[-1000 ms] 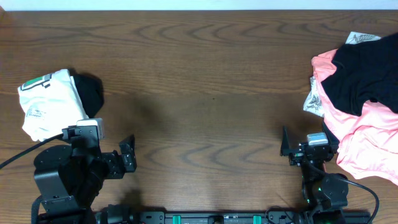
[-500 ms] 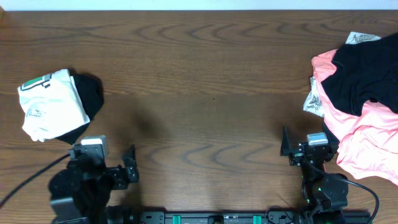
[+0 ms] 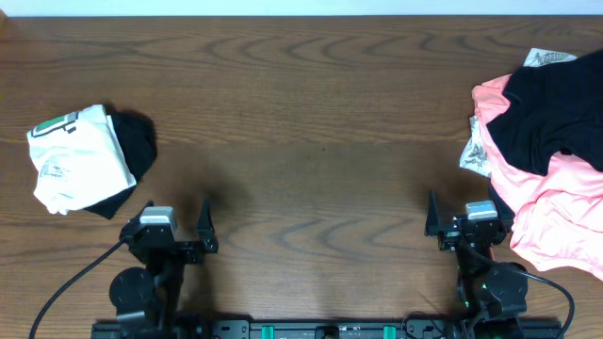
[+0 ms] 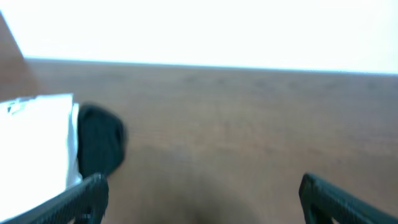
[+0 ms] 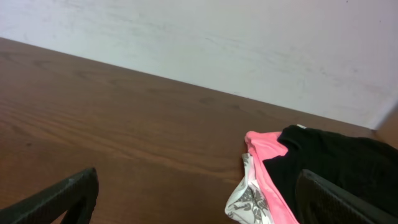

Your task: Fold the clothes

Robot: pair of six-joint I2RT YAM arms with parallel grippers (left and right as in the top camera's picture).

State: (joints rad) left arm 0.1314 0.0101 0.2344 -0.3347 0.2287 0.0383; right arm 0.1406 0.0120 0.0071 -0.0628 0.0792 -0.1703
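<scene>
Clothes (image 3: pixel 551 179) heaped, just beside right tool (image 3: pixel 467 217)

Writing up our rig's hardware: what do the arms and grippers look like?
The left gripper and right gripper are black, with flat black fingers and a silver-grey camera block each. Black cables trail behind both.

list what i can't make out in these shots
- Salmon-pink garment: overhead, cut off by the right edge.
- Patterned white cloth: overhead, mostly buried under the pink and a black garment.
- White T-shirt print: too small overhead, blurred in left wrist view.
- Dark garment beside it: partly hidden under the T-shirt.
</scene>
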